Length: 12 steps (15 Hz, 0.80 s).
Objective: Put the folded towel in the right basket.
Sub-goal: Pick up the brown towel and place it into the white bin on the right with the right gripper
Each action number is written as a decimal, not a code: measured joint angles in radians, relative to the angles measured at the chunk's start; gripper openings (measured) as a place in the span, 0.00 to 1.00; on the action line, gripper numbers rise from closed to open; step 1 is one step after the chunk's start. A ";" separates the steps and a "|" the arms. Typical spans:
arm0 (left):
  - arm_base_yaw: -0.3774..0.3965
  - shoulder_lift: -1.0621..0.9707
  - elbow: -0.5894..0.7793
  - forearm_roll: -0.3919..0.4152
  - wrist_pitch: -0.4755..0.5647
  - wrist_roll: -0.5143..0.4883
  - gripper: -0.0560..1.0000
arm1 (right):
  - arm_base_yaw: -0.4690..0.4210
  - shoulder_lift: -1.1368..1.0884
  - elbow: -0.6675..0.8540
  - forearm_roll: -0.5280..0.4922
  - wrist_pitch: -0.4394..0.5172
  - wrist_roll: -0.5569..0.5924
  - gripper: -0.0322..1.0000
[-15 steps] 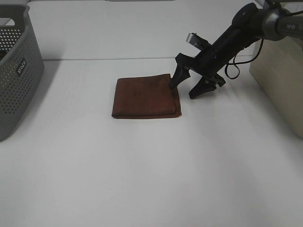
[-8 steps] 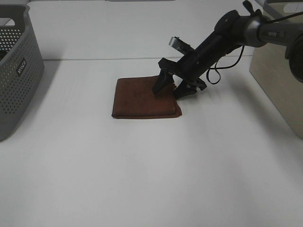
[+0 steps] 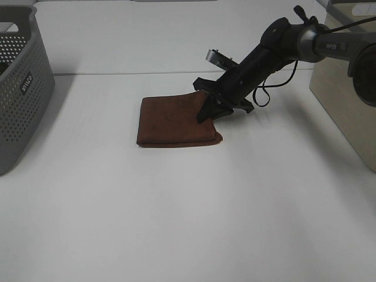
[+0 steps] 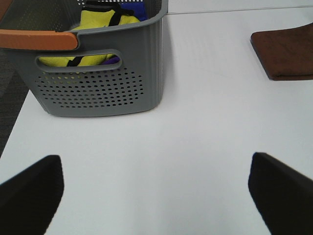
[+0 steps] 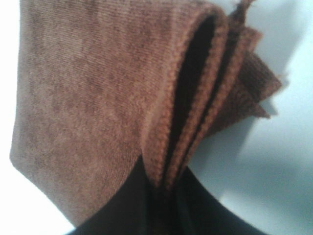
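Observation:
The folded brown towel [image 3: 175,120] lies flat on the white table [image 3: 176,205], near its middle. My right gripper [image 3: 210,110] reaches in from the right and is shut on the towel's right edge, which is pinched up slightly. In the right wrist view the towel's folded layers [image 5: 98,88] fill the frame and run down between the dark fingers [image 5: 117,205]. The right basket [image 3: 346,88] is beige and stands at the right edge of the table. My left gripper [image 4: 156,196] is open and empty above bare table, with the towel [image 4: 288,51] far from it.
A grey perforated basket [image 3: 23,88] stands at the left edge of the table. In the left wrist view it [image 4: 98,83] holds yellow and blue cloth. The right arm's cable [image 3: 267,88] hangs beside the gripper.
My right gripper has moved left onto the towel's right edge and closed on it. The towel has shifted slightly to the left.

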<state>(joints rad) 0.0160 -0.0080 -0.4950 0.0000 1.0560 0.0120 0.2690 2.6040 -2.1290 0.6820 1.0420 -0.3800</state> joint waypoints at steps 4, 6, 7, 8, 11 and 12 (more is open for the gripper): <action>0.000 0.000 0.000 0.000 0.000 0.000 0.98 | 0.000 -0.120 -0.074 -0.017 0.062 -0.029 0.09; 0.000 0.000 0.000 0.000 0.000 0.000 0.98 | 0.000 -0.192 -0.115 -0.029 0.104 -0.030 0.09; 0.000 0.000 0.000 0.000 0.000 0.000 0.98 | 0.000 -0.230 -0.129 -0.054 0.125 -0.030 0.09; 0.000 0.000 0.000 0.000 0.000 0.000 0.98 | 0.000 -0.266 -0.137 -0.091 0.144 -0.030 0.09; 0.000 0.000 0.000 0.000 0.000 0.000 0.98 | -0.020 -0.392 -0.138 -0.189 0.175 -0.028 0.09; 0.000 0.000 0.000 0.000 0.000 0.000 0.98 | -0.039 -0.426 -0.138 -0.193 0.177 -0.024 0.09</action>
<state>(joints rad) 0.0160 -0.0080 -0.4950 0.0000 1.0560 0.0120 0.2300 2.1780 -2.2670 0.4890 1.2190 -0.4040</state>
